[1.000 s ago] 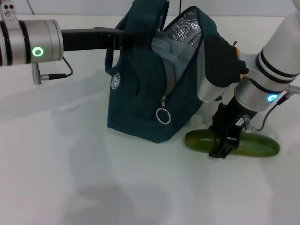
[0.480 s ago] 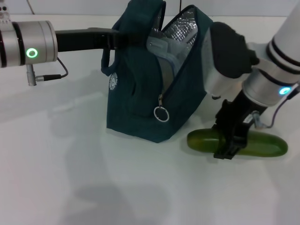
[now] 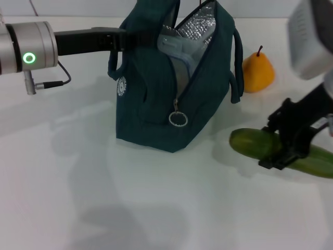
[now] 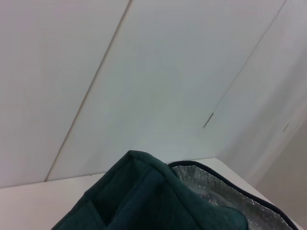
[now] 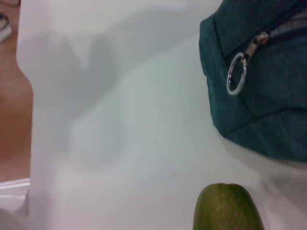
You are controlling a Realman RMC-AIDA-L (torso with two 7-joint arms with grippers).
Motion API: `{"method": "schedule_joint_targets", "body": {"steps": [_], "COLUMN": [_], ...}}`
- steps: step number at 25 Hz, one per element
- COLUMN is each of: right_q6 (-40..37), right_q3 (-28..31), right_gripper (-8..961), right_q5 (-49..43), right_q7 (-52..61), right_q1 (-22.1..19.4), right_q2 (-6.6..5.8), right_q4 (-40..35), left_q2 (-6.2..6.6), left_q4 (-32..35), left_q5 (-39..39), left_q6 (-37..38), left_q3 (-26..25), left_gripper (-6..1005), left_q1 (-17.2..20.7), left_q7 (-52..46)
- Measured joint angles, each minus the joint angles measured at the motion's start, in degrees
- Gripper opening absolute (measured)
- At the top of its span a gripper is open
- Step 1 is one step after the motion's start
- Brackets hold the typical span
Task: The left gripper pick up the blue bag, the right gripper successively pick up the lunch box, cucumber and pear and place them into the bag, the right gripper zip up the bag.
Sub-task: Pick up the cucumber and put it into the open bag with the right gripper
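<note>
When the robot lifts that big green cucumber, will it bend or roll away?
Probably not bend: the cucumber looks thick and stiff. Its round, smooth skin could roll or slip if let go. The right gripper straddles its middle, so it should lift fairly level.

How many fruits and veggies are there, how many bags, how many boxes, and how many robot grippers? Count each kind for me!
Fruits and veggies: 2, the pear and the cucumber
Bags: 1, the blue bag
Boxes: 1, the lunch box inside the bag
Grippers: 2, the left gripper and the right gripper
Total: 6

Pear [image 3: 257,72] right of bag [image 3: 156,104]; cucumber [image 3: 250,144] nearer.
</note>
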Motion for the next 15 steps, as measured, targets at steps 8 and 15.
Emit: {"method": "schedule_joint_targets", "body": {"steps": [8,15], "right_q6": [-4.5,-8.3], "right_q3": [2.8,6.8], "right_gripper": [628,629], "right_q5": [2.8,9.6], "right_q7": [-1.5,-4.1], "right_q1": [-5.4,-10.0], "right_q2": [0.22,0.2], "right_q4": [-3.4,-7.5], "left_q2": [0.0,0.0], "left_q4": [0.0,0.0], "left_q5": [-0.1,-0.2], "left_q6": [0.1,0.1], "left_q3": [0.0,0.0], "left_gripper": [40,40], "left_q1": [0.5,0.8], "left_q7": [0.0,0.0]}}
